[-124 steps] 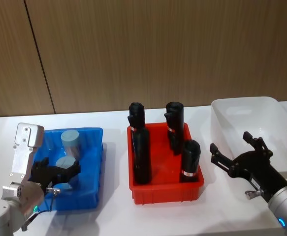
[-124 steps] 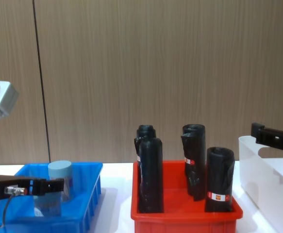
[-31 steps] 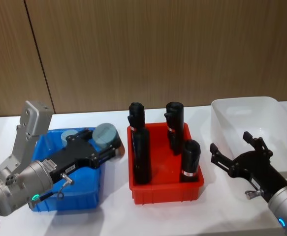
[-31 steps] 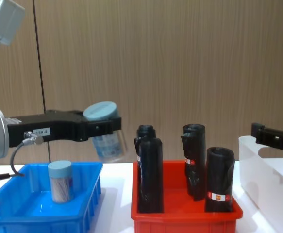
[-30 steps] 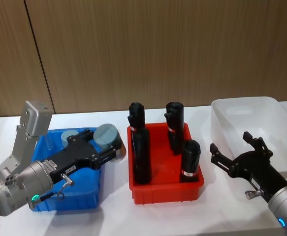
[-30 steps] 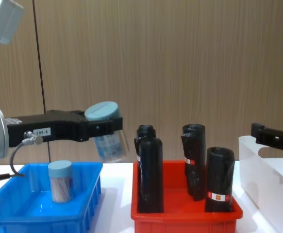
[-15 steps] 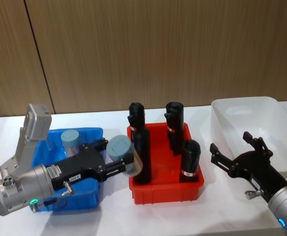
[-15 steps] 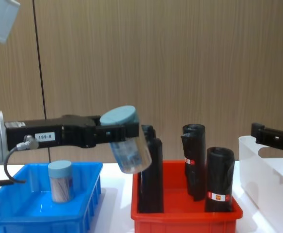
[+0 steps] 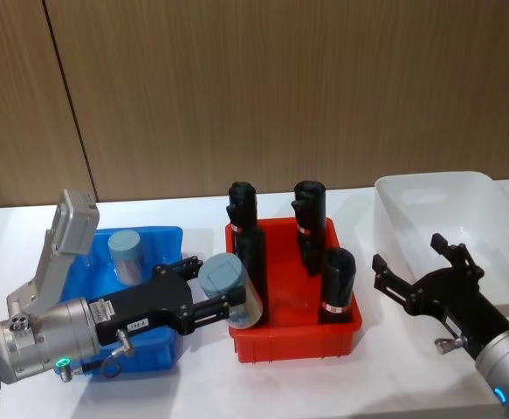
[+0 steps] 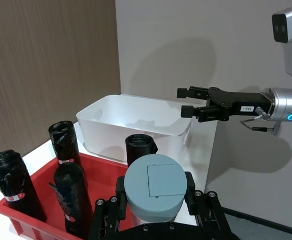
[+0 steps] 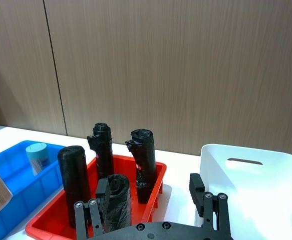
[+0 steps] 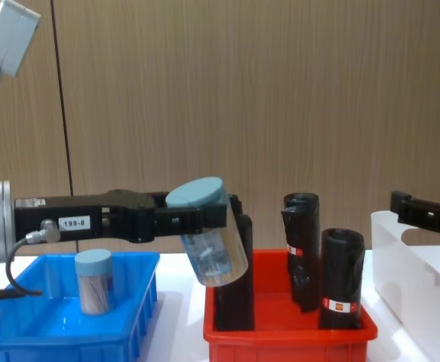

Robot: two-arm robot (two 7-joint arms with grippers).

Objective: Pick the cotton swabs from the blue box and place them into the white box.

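Left gripper (image 9: 203, 302) is carrying a clutched swab jar (image 9: 230, 288) from blue box (image 9: 168, 233) toward white box (image 9: 429, 187) (seemingly over the red bin (image 9: 298, 337)); right gripper (image 9: 409, 253) idling, splayed.

**Colours in view**

The clear cotton swab jars (image 9: 230, 292) are capped in pale blue. The blue box (image 9: 171, 234) is bright blue, the bin (image 9: 293, 340) red, its rolls (image 9: 337, 284) black with red-and-white labels. The white box (image 9: 437, 205) is translucent; brown wood grain is shown by the wall (image 9: 324, 87).
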